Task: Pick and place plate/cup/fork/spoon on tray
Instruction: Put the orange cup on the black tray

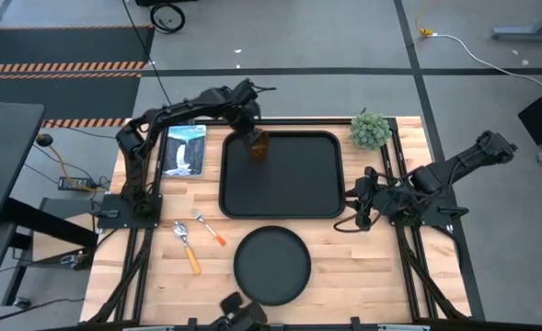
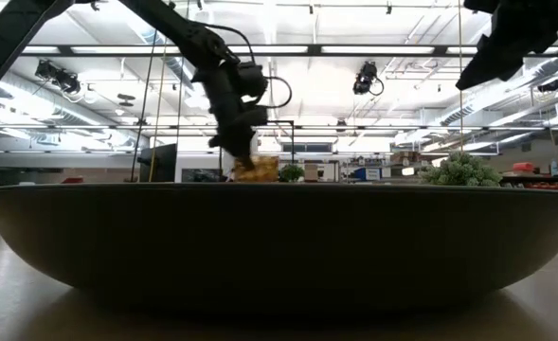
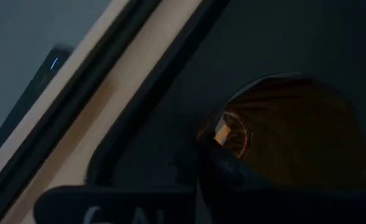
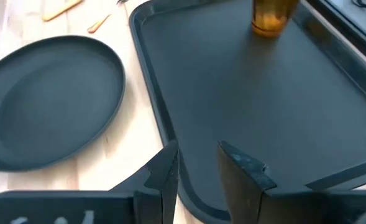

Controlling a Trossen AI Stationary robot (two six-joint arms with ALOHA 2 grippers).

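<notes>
Worktop (image 1: 372, 276): pale wood planks, carrying all items below but the cup.

Tray (image 1: 294, 198): lies flat at the centre of the worktop, toward the far side. Empty.

Cup (image 1: 258, 145): held by the left hand above the tray, near its far left corner. The low view shows it as an amber patch under the left hand; the right wrist view shows its lower part held above the tray.

Left hand (image 1: 252, 136): reaches over the tray's far left corner, directly above the cup, fingers closed on the cup's rim. The left wrist view looks down into the cup's mouth with a dark finger at its edge.

Plate (image 1: 271, 264): on the worktop just in front of the tray's near edge, close but apart from it.

Fork (image 1: 209, 227): on bare wood left of the plate, outside the tray's near left corner, handle pointing toward the plate.

Spoon (image 1: 187, 246): just left of the fork, roughly parallel to it, not touching.

Right hand (image 1: 361, 199): at the tray's right rim, raised, holding nothing; fingers (image 4: 164, 180) set to a narrow gap in its wrist view, over the tray's edge.

Picture card (image 1: 184, 149): blue and white, left of the tray, under the left arm.

Small green plant (image 1: 370, 130): off the tray's far right corner, well apart from the cup.
</notes>
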